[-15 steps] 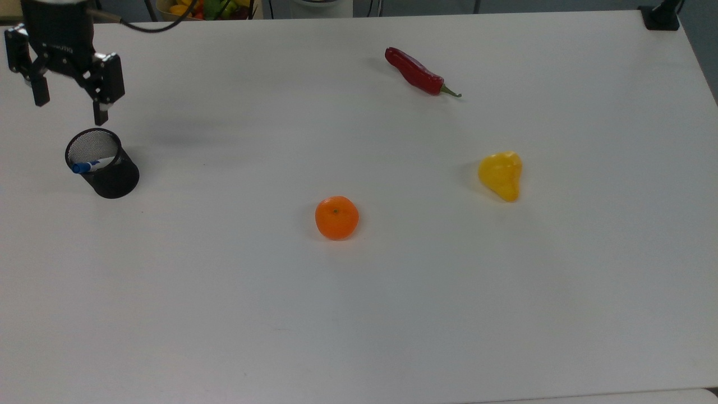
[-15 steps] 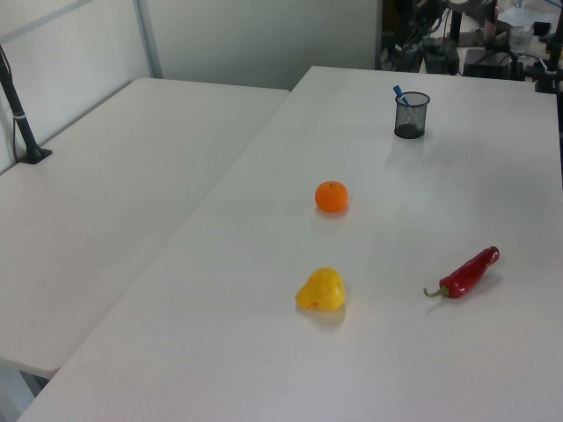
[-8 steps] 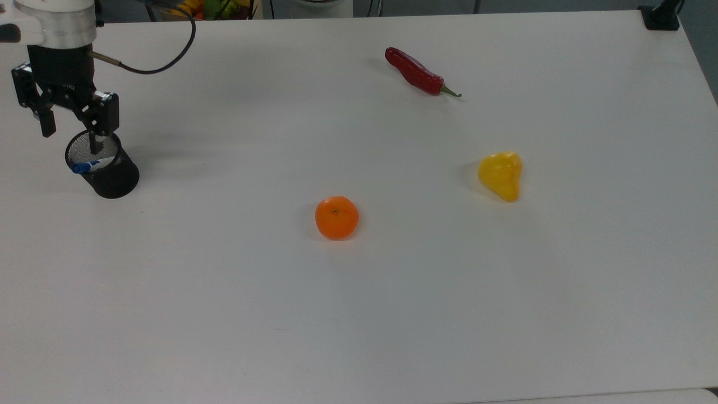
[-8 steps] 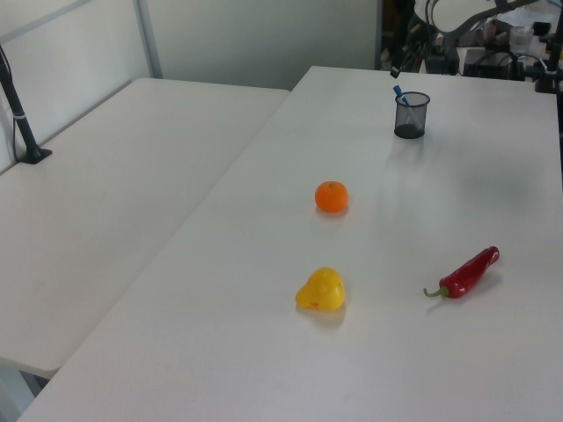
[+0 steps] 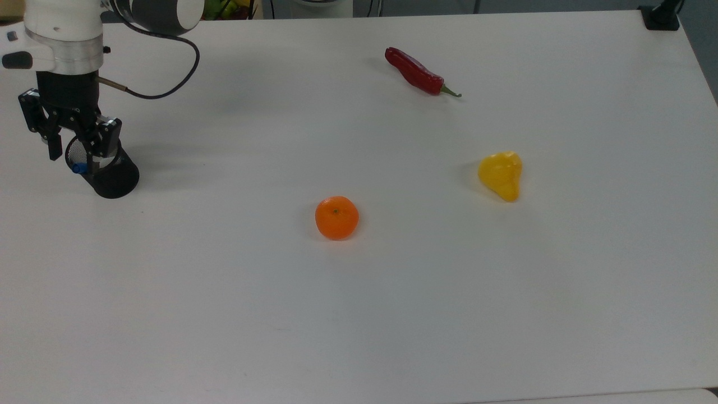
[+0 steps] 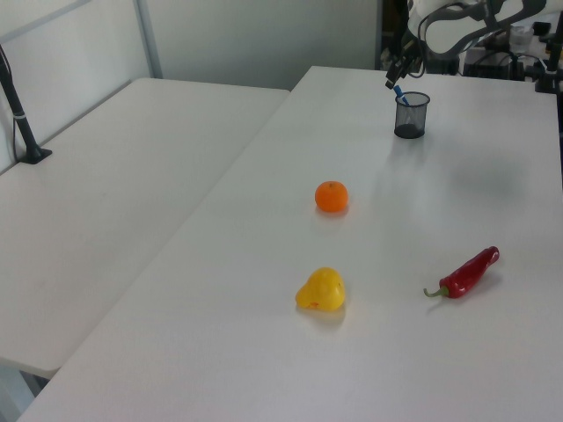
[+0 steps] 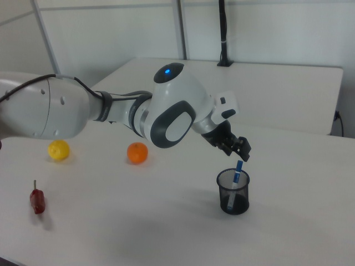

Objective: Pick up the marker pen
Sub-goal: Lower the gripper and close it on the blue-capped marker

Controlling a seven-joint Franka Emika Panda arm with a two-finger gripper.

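The marker pen (image 7: 237, 171) stands tilted in a black mesh cup (image 7: 233, 192), its blue end poking above the rim. The pincer (image 5: 72, 156) sits directly over the cup's mouth with its fingers (image 5: 54, 147) apart, one to each side of the pen's top in the top view. The cup stands near the top view's left edge of the white bench (image 5: 392, 292). Well apart, across open bench, lie an orange (image 5: 336, 217), a yellow pepper (image 5: 501, 175) and a red chilli (image 5: 418, 72).
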